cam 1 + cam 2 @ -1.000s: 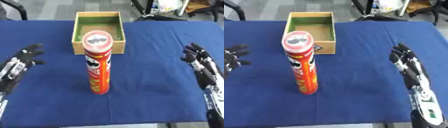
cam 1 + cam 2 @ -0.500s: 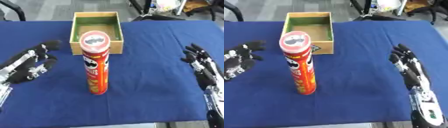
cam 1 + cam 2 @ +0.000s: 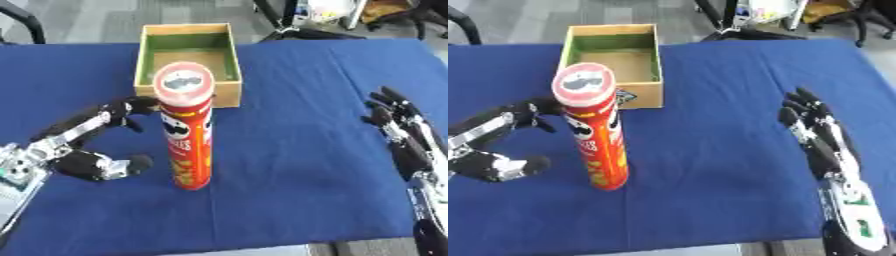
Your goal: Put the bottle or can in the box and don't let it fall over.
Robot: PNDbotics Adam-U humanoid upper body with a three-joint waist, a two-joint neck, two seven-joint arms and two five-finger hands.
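**Open hand reaching toward upright can**

Red can [image 3: 188, 135] standing upright on blue tablecloth [image 3: 289, 150] at centre of frame, lid facing the camera, base resting just in front of wooden box [image 3: 187, 61]. Box sitting at upper centre, open top showing green inner walls and a bare floor; can not inside it.

Left hand [image 3: 83, 145] reaching in from lower left, spread wide: fingers [image 3: 131, 106] arching toward the upper part of the can, thumb [image 3: 131, 164] pointing at its lower part, neither clearly touching; holding nothing.

Right hand [image 3: 820, 137] hovering at right edge of frame, fingers straight and pointing toward the top of the picture, well apart from the can, holding nothing.
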